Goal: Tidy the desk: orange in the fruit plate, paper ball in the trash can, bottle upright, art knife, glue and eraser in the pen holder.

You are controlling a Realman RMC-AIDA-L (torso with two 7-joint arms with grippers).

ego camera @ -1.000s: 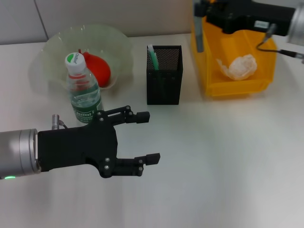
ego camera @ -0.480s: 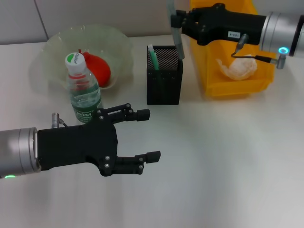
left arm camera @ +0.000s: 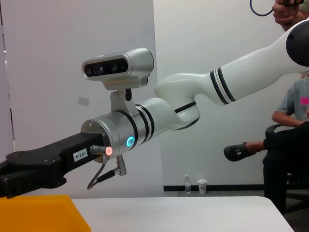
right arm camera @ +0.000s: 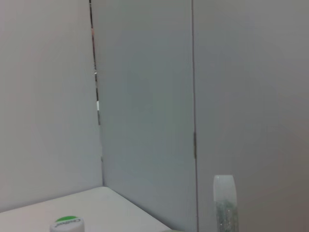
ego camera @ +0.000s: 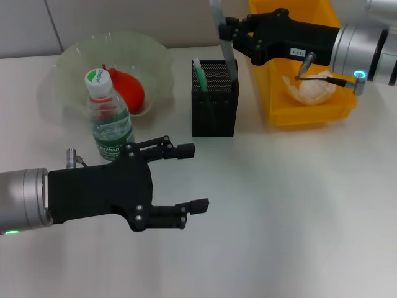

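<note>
My right gripper (ego camera: 228, 34) is shut on a grey art knife (ego camera: 224, 43) and holds it upright over the black mesh pen holder (ego camera: 214, 108), the knife's lower end at the holder's mouth. A green-topped item (ego camera: 200, 73) stands inside the holder. The orange (ego camera: 127, 91) lies in the clear fruit plate (ego camera: 74, 59). The bottle (ego camera: 107, 121) stands upright in front of the plate; its cap also shows in the right wrist view (right arm camera: 66, 224). The paper ball (ego camera: 313, 87) lies in the yellow trash bin (ego camera: 279, 115). My left gripper (ego camera: 195, 177) is open and empty, well above the desk, just right of the bottle.
The left wrist view shows my right arm (left arm camera: 120, 140) above a corner of the yellow bin (left arm camera: 38, 212). The white desk (ego camera: 291, 211) stretches in front of the pen holder and the bin.
My right gripper has moved left with the art knife, from over the yellow bin to over the pen holder. The left arm has not moved.
</note>
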